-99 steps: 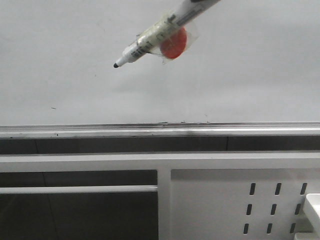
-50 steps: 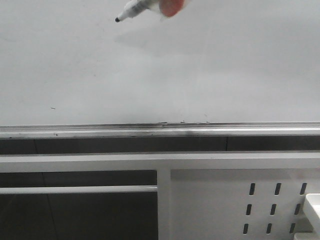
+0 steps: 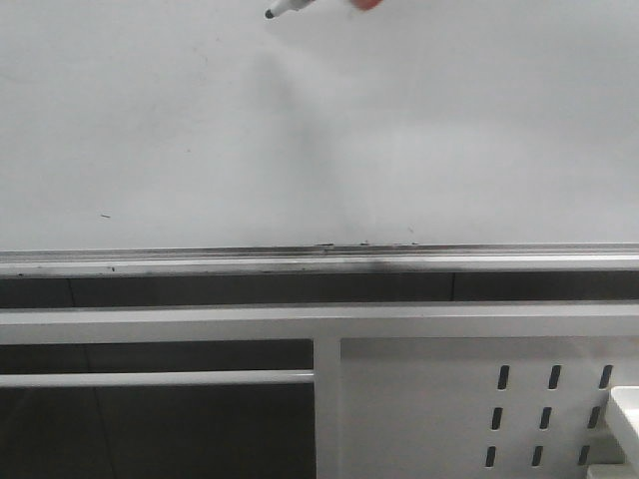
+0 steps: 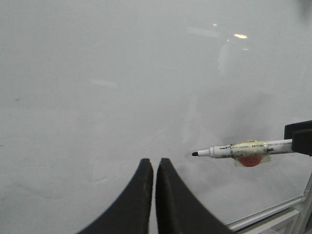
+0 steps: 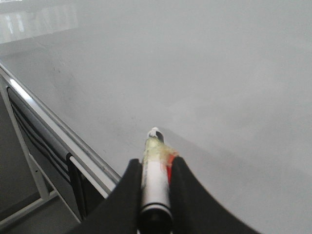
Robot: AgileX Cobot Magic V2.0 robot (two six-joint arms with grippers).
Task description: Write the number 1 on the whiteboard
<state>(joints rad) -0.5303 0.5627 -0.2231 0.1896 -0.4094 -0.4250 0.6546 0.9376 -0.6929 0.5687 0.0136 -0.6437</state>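
White glossy whiteboard [image 3: 319,130], fills upper frame; no number 1 on it yet. Silver rail [image 3: 319,261] beneath. Right gripper [image 5: 155,187]: pinching marker [image 5: 155,165], tip [image 3: 270,14] at top edge, probably poised to start the stroke. Left gripper [image 4: 154,168]: pressed together, empty.

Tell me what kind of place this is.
Probably a lab or workshop test stand: a large whiteboard with a metal rail, a slotted white metal panel below, and a marker gripped in the right pincer.

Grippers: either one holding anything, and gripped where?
Right gripper holds the marker by its rear barrel, tip forward. Left gripper is shut on nothing.
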